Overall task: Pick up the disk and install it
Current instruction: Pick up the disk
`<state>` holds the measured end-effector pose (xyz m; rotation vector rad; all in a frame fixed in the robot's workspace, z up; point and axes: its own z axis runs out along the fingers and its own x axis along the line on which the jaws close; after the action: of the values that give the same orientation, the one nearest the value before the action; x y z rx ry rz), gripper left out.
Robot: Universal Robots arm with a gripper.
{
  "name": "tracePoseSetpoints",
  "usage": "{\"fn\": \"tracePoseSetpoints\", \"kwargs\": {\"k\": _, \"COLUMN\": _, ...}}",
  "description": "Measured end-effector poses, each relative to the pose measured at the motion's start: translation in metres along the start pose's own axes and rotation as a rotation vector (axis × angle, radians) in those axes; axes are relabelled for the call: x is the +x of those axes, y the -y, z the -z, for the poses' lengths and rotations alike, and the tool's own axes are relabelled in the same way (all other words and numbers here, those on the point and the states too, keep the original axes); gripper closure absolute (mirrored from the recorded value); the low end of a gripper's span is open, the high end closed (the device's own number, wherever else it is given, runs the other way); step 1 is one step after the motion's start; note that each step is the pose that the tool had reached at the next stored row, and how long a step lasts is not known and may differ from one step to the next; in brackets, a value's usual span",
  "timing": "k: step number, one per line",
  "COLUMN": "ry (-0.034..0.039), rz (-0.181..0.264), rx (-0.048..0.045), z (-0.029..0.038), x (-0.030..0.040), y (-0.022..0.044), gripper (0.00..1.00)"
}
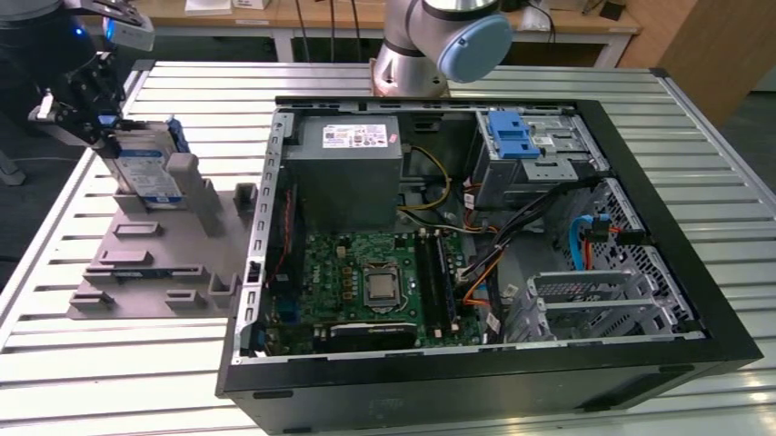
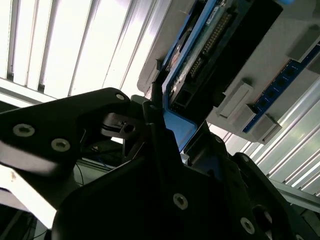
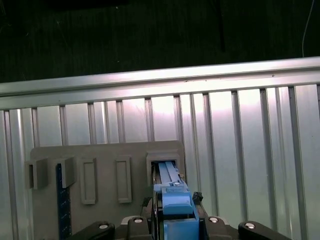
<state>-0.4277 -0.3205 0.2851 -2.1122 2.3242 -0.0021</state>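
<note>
One disk point(image 1: 148, 177) is being gripped by the closed hand point(image 1: 109, 136) along its blue carrier edge while standing upright in the grey fixture point(image 1: 134, 272), upper left of the exterior view. It is being judged stiff, dense and shock-sensitive, with slick metal faces; the plastic frame edges are being favoured for holding. The fixture is being carried by a slatted metal desk point(image 1: 109, 363), beside an open computer case point(image 1: 485, 400) at frame centre.
</note>
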Motion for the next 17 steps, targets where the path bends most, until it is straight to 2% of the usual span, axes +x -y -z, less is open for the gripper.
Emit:
{"fn": "tracePoseSetpoints", "kwargs": {"k": 1, "ry": 0.0, "rz": 0.0, "rx": 0.0, "z": 0.0, "x": 0.0, "y": 0.0, "gripper": 0.59}}
{"fn": "tracePoseSetpoints", "kwargs": {"k": 11, "ry": 0.0001, "rz": 0.001, "rx": 0.0001, "z": -0.0002, "x": 0.0001, "y": 0.0, "gripper": 0.63}}
{"fn": "tracePoseSetpoints", "kwargs": {"k": 17, "ry": -0.0009, "rz": 0.045, "rx": 0.0002, "z": -0.0002, "x": 0.0007, "y": -0.0003, "gripper": 0.63}}
